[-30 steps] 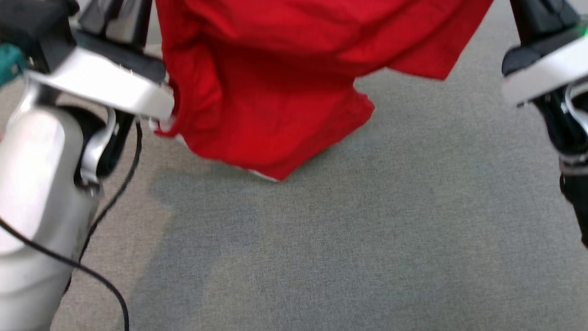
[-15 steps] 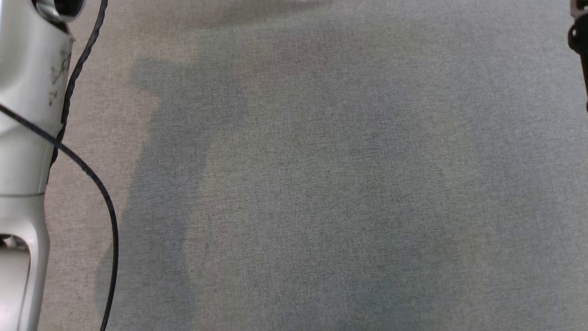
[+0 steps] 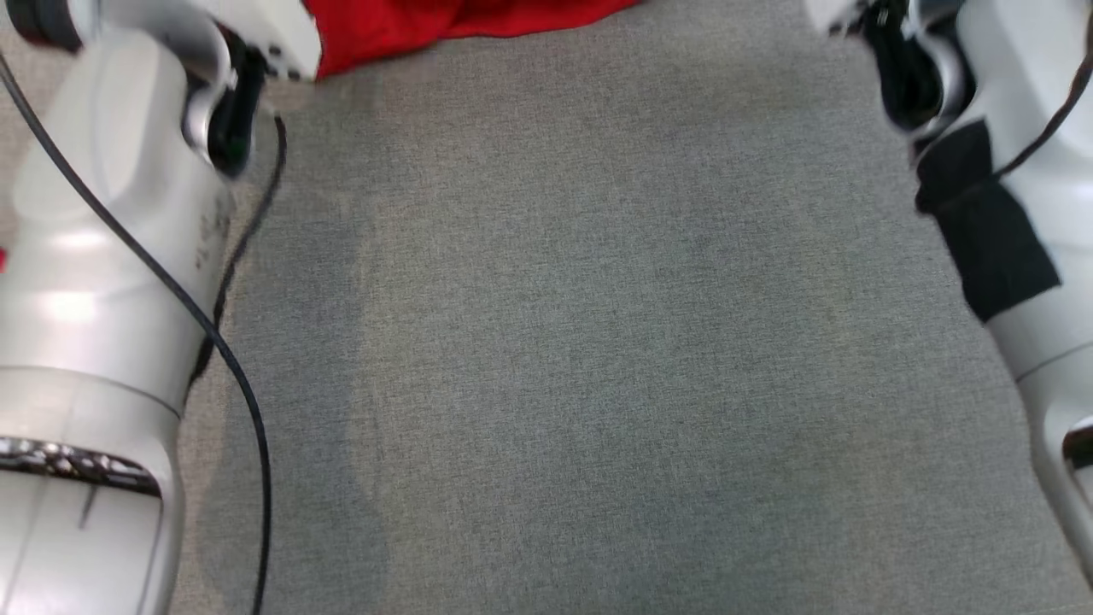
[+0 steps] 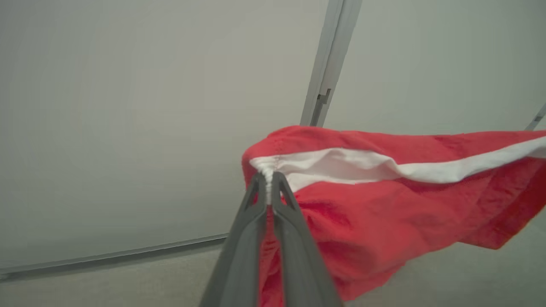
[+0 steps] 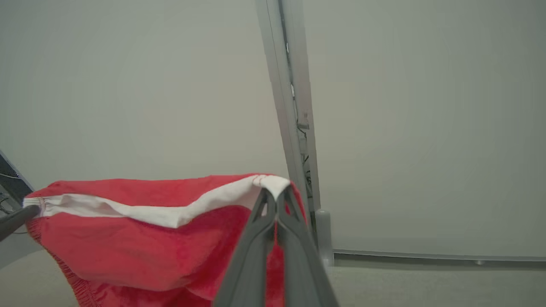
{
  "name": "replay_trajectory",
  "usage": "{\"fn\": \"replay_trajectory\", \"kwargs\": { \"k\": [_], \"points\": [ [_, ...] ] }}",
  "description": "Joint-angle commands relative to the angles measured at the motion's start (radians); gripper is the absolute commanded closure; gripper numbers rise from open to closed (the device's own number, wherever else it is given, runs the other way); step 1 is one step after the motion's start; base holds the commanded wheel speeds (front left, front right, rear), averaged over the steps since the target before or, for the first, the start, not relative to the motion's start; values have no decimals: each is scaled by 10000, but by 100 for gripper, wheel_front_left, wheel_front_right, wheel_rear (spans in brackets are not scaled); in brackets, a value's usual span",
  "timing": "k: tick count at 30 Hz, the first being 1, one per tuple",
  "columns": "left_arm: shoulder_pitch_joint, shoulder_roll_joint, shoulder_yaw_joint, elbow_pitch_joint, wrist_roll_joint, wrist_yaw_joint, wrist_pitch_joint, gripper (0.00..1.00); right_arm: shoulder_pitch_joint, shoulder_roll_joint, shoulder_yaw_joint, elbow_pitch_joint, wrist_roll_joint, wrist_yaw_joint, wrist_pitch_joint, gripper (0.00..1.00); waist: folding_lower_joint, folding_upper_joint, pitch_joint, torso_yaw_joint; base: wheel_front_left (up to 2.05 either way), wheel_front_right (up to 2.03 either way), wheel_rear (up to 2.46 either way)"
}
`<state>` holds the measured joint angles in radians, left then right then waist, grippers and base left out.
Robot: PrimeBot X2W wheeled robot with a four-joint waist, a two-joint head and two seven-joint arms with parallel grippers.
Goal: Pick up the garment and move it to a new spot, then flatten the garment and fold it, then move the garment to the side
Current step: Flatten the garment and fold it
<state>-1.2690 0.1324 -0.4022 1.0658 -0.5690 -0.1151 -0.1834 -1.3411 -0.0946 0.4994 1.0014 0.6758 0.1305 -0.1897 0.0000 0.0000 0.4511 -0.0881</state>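
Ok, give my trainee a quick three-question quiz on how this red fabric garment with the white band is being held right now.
1. Which part of the red fabric garment does the left gripper pinch?
2. True or false: the right gripper is open.
3. The garment is: A) folded flat, B) held up between both grippers, C) dropped in a heap.
Key: 1 its white band; 2 false, shut on the same band; 3 B.

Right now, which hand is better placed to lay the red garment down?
Slightly the left hand: the garment hangs nearer that arm in the head view. But the right hand is also shut on the white band, so both probably lower together.
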Motion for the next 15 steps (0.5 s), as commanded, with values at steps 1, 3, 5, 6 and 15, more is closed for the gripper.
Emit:
{"fn": "replay_trajectory", "kwargs": {
  "k": [1, 3, 5, 6, 15],
  "points": [
    [288, -77, 23, 125, -143, -66, -122, 100, 317, -108, 100, 27, 138, 6, -152, 100, 0, 0, -32, 15, 0, 0, 0],
    [784, -129, -13, 336, -239, -100, -343, 100, 980, -169, 234, -59, 491, 4, -345, 100, 0, 0, -126, 31, 0, 0, 0],
    [1407, -193, -19, 456, -376, -140, -542, 100, 1725, -239, 452, -199, 811, 4, -498, 100, 0, 0, -271, 32, 0, 0, 0],
    [1722, -235, -26, 474, -415, -151, -622, 100, 2075, -334, 536, -326, 911, 4, -567, 100, 0, 0, -340, 50, 0, 0, 0],
    [4914, -126, 184, -1048, -347, -153, -789, 100, 5598, -953, 1419, -1878, 1561, 4, -774, 100, 0, 0, -1251, 85, 0, 0, 0]
  ]
}}
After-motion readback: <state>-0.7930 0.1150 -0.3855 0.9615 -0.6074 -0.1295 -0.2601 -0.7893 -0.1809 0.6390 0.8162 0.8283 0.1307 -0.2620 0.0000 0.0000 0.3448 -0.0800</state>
